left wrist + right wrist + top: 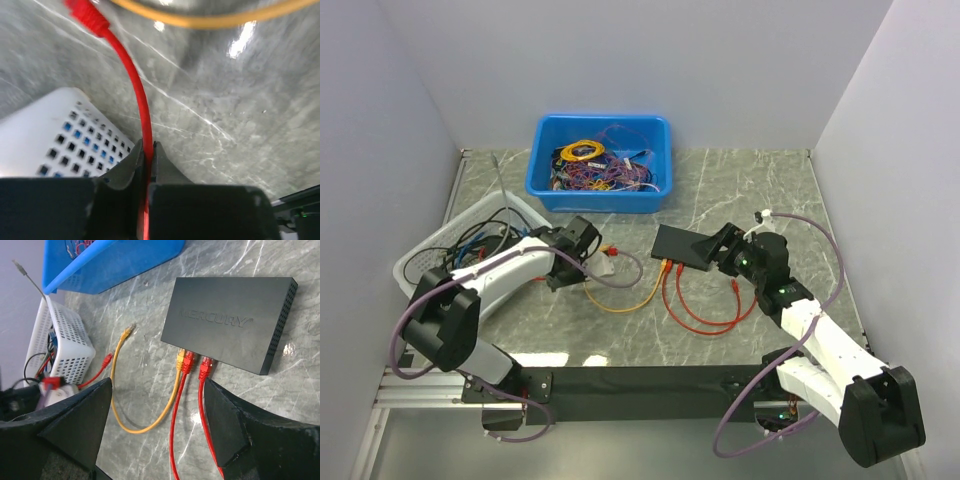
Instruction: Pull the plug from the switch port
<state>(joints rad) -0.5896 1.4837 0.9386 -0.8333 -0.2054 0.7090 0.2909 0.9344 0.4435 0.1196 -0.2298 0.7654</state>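
Observation:
The black switch (688, 247) lies flat at mid table; in the right wrist view (230, 315) it reads MERCURY. An orange plug (180, 358) and two red plugs (189, 360) (205, 368) sit in its near edge. My right gripper (157, 386) is open and empty, hovering high over the switch's right end; it also shows in the top view (724, 250). My left gripper (147, 146) is shut on a red cable (140, 95) whose free plug (85, 12) lies loose on the table, left of the switch (610, 250).
A blue bin (545, 180) full of cables stands at the back. A white perforated basket (430, 250) with cables is at the left, beside my left gripper. The orange cable (620, 305) and red cable loops (705, 325) lie in front of the switch.

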